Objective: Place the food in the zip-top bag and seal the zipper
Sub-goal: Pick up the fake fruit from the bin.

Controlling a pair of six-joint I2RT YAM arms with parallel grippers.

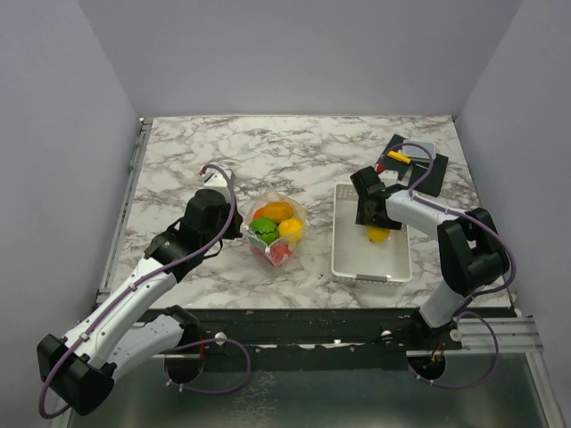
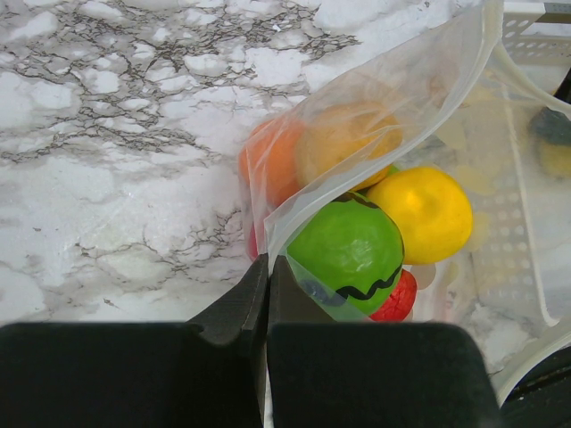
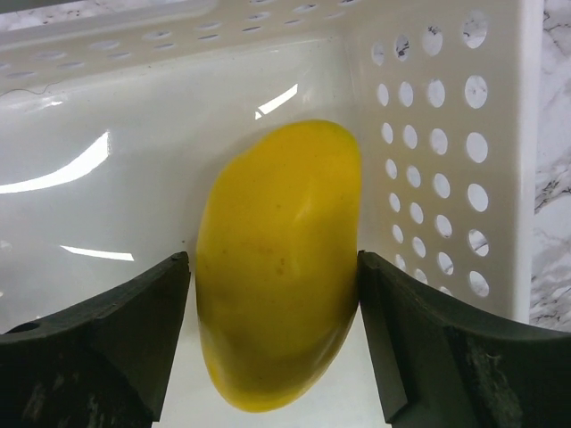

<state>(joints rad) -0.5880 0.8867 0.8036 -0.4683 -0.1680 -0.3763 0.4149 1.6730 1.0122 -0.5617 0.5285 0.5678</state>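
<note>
Left gripper (image 2: pixel 268 266): pinching bag (image 2: pixel 393 98) edge, jaws pressed together.
Right gripper (image 3: pixel 274 267): flanking yellow fruit (image 3: pixel 281 205) in basket (image 3: pixel 428 134); grip unclear.
Red fruit (image 2: pixel 399 299): mostly hiding behind green fruit (image 2: pixel 348 250).

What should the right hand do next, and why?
Probably close the right hand on the yellow fruit: it straddles the fruit in the white basket, not clearly gripping, while the left hand pinches the bag by its edge.
</note>
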